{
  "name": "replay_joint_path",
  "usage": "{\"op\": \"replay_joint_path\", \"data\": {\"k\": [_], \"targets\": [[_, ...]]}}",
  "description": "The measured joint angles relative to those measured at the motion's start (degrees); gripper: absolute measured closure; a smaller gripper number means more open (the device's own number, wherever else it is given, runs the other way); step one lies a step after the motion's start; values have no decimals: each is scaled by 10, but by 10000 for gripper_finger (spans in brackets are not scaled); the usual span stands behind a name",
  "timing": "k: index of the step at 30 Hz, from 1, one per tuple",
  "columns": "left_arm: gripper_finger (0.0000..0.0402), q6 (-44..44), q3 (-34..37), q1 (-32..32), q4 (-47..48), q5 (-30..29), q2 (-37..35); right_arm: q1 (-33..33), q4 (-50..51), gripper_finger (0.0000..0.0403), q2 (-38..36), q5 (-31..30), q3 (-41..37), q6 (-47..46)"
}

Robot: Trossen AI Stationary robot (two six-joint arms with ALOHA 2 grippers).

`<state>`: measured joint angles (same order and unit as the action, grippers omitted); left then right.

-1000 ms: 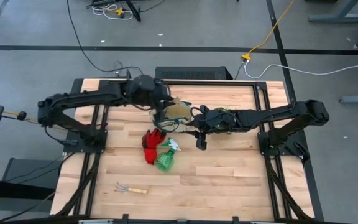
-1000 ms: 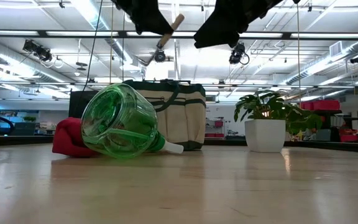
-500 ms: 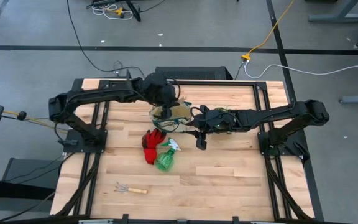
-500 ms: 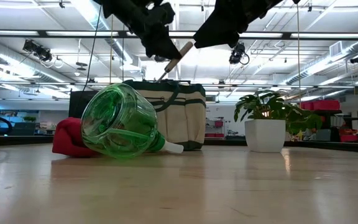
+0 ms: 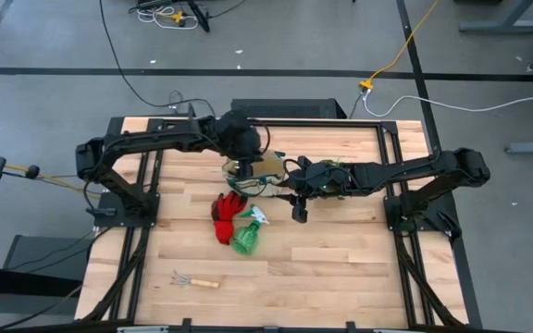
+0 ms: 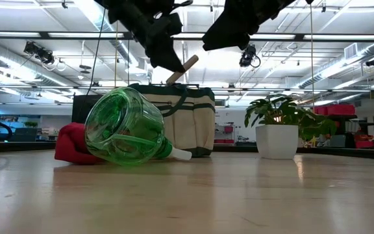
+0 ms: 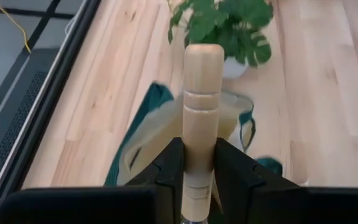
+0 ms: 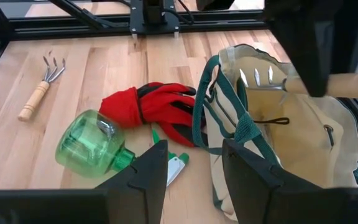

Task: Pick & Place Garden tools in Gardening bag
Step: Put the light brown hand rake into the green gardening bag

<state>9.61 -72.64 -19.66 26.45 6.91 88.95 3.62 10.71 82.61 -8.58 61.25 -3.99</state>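
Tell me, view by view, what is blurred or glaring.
Low view: bright ceiling lights glare behind the silhouetted arms; near table soft. Left wrist view: wooden rake handle sharp in the left pincer, bag and plant beyond blurred. Right wrist view: spray bottle glints.

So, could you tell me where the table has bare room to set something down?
Free: the front strip between the lone rake and the right frame, and the left side beside the red gloves. Crowded: the middle back, where the bag, both grippers and the spray bottle cluster.
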Motion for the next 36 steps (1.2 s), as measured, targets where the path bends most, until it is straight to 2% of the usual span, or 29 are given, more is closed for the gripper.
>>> {"op": "replay_joint_path", "data": {"k": [6, 23, 28, 36], "targets": [[330, 16, 0, -1, 44, -42, 0, 0, -2, 248, 0, 0, 0, 0], [326, 20, 0, -5, 66, -41, 0, 0, -4, 248, 0, 0, 0, 0], [324, 17, 0, -4, 68, -19, 0, 0, -4, 248, 0, 0, 0, 0], [322, 16, 0, -4, 68, -20, 0, 0, -4, 248, 0, 0, 0, 0]]}}
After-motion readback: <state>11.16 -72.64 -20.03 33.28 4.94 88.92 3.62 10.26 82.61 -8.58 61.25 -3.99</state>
